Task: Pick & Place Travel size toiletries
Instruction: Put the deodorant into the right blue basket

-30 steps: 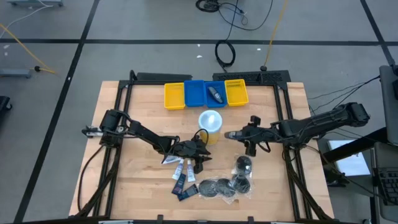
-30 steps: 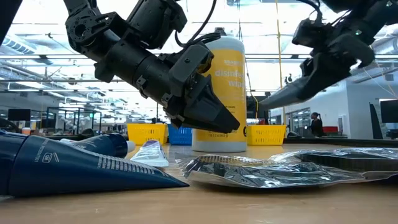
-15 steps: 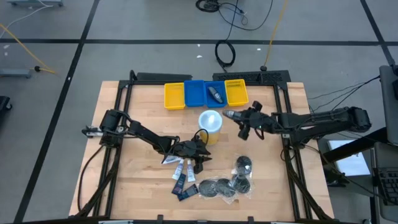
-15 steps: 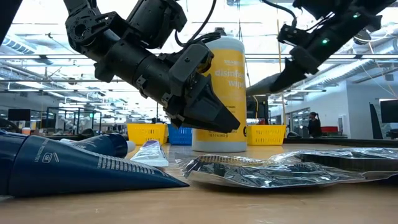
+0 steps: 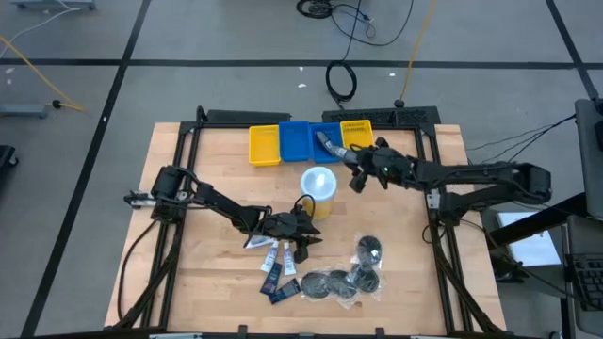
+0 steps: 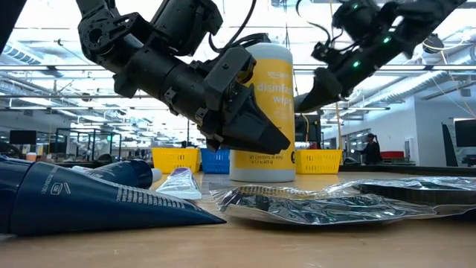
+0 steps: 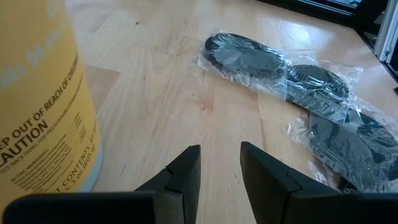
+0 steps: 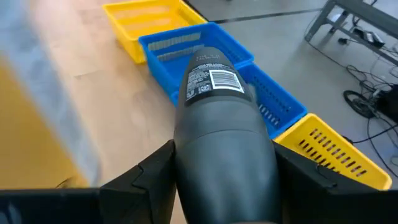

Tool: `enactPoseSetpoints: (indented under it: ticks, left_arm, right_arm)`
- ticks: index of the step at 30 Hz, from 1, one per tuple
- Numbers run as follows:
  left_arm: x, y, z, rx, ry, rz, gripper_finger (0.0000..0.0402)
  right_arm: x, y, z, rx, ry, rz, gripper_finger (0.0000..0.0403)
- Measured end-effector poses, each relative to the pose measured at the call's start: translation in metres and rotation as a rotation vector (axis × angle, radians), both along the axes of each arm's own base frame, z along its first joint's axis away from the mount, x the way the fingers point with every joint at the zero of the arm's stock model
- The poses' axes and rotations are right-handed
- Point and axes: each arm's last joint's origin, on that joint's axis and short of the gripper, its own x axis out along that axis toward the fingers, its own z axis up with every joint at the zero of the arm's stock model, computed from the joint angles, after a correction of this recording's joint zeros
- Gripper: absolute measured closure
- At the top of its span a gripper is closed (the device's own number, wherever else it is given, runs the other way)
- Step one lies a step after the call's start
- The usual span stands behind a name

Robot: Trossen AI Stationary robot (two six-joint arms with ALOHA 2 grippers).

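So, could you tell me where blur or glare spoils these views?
Right wrist view: the yellow canister at the edge is smeared out of focus. Low view: bright backlight silhouettes the left gripper; foil packets glint. Left wrist view: plastic wrap on the round packets glares.

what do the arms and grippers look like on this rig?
Both arms are matte black, built of jointed segments. The left gripper has two dark wedge-shaped fingers. Small green lights glow on the right arm near the right gripper. Black cables trail off its base.
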Motion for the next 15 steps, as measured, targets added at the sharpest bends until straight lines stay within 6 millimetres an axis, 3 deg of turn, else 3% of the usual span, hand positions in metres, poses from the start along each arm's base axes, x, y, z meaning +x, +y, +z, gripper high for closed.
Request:
enactPoseSetpoints:
  ticks: [9, 15]
  left_arm:
    - [0.000, -0.004, 0.001, 0.003, -0.014, -0.013, 0.0289]
    - [0.000, -0.004, 0.001, 0.003, -0.015, -0.013, 0.0289]
  right_arm:
    - [0.010, -0.041, -0.023, 0.030, -0.039, -0.072, 0.0205]
    - [0.018, -0.057, -0.036, 0.033, -0.090, -0.074, 0.0205]
